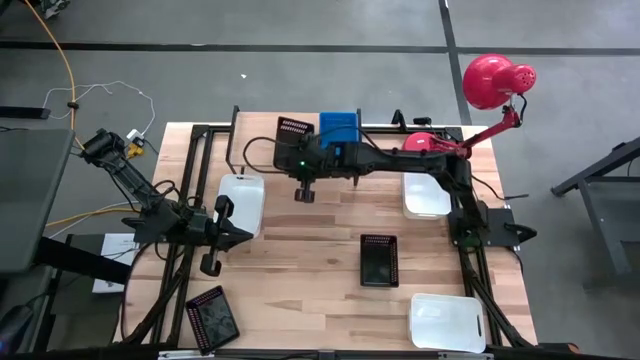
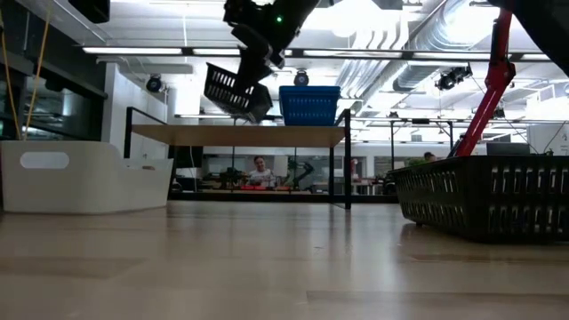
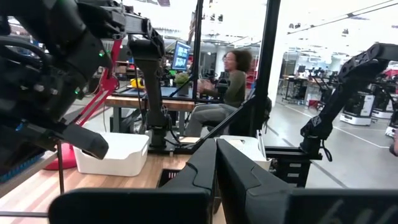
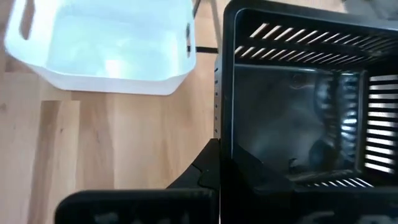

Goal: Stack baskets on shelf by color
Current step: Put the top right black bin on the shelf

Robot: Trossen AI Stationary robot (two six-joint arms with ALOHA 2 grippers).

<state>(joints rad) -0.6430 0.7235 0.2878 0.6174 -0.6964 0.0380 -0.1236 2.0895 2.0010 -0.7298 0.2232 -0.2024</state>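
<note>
My right gripper (image 1: pixel 298 147) reaches across to the far side of the table and is shut on a black mesh basket (image 1: pixel 293 129). In the low view this basket (image 2: pixel 235 90) hangs tilted just above the shelf's wood top (image 2: pixel 204 133). It is left of the blue basket (image 2: pixel 308 104), whose base stands on the shelf. My left gripper (image 1: pixel 214 236) waits shut near the table's left edge, touching nothing. A white basket (image 1: pixel 241 201) sits on the table in front of the shelf. My right gripper holds the black basket by one side wall (image 4: pixel 222 124), near its rim. One finger (image 4: pixel 202 175) is outside the wall and the other is inside the basket. The fingers come from above, pointing down. The basket is lifted clear and tilted over the shelf top.
Also on the table are a black basket (image 1: pixel 379 260) near the middle, another (image 1: pixel 212 319) at the near left corner, and white baskets at the right (image 1: pixel 425 196) and near right (image 1: pixel 447 321). A red lamp (image 1: pixel 492 80) stands on the table near the far right corner. A person sits beyond the table.
</note>
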